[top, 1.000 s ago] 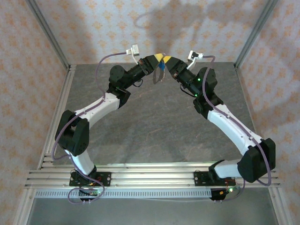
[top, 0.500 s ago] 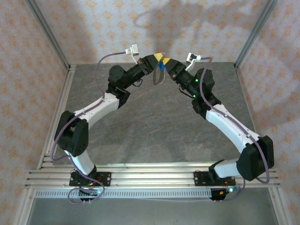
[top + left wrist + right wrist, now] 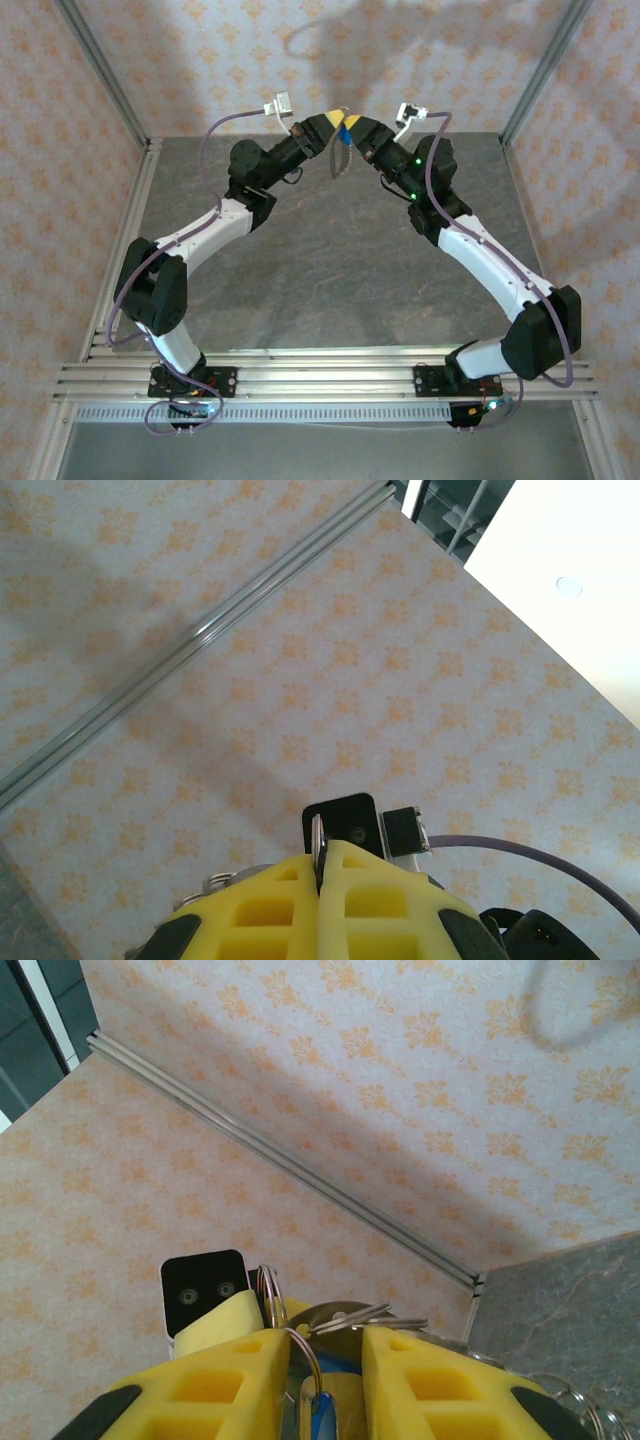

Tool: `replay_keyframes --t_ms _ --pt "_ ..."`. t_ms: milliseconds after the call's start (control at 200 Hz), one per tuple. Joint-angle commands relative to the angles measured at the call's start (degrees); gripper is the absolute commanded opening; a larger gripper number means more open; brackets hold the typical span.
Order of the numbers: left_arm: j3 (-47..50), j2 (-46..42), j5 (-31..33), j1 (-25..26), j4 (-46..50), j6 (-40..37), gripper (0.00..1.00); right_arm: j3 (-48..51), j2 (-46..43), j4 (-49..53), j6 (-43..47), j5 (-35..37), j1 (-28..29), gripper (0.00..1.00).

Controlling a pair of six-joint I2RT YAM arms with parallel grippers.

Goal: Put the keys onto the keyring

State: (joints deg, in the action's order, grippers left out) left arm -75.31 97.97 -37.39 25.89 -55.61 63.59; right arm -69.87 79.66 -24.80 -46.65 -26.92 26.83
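the right arm's yellow-fingered gripper (image 3: 353, 125) has shifted slightly left. the left arm's yellow-fingered gripper (image 3: 333, 121) has edged left. the tiny blue-headed key (image 3: 346, 136) between them sits a little higher.

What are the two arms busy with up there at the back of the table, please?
The left gripper and right gripper meet tip to tip above the far end of the table. The left one is shut on a thin metal piece. The right one has its fingers partly apart around a wire ring and the blue key; whether they grip I cannot tell. They seem to be working the key onto the ring, not yet finished.
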Motion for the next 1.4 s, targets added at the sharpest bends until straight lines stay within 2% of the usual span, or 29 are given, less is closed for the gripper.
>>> replay_keyframes --t_ms 0,110,510,941,1161,1236,1321,1396 --pt "0.51 -2.52 -1.9 0.92 -2.75 -0.68 0.0 -2.17 -0.07 -2.63 0.78 1.25 -0.67 0.32" --pt "0.6 -2.74 -1.81 0.91 -2.43 -1.0 0.0 -1.55 -0.95 -3.59 0.07 1.19 -1.58 0.37" --pt "0.16 -3.0 -1.81 1.21 -1.68 -1.61 0.0 1.08 -3.86 -3.94 -0.52 1.29 -2.86 0.4" --pt "-0.78 -2.26 -1.9 1.68 -1.16 -1.98 0.0 -1.71 0.14 -5.43 -2.21 -1.48 -1.49 0.32" --pt "-0.81 -2.02 -1.81 1.79 -1.02 -2.07 0.0 -0.94 0.81 -5.79 -1.77 -1.65 -0.02 0.15" --pt "-0.73 -2.08 -1.82 1.8 -0.9 -2.27 0.0 -0.5 0.56 -5.79 -1.77 -1.48 -0.02 0.15" --pt "-0.72 -2.17 -1.81 1.96 -0.48 -2.58 0.0 -0.36 0.44 -5.79 -1.7 -1.96 0.06 0.2" --pt "-0.72 -2.21 -1.68 2.13 -0.28 -2.89 0.0 -0.27 0.42 -5.53 -1.64 -2.22 0.15 0.19"
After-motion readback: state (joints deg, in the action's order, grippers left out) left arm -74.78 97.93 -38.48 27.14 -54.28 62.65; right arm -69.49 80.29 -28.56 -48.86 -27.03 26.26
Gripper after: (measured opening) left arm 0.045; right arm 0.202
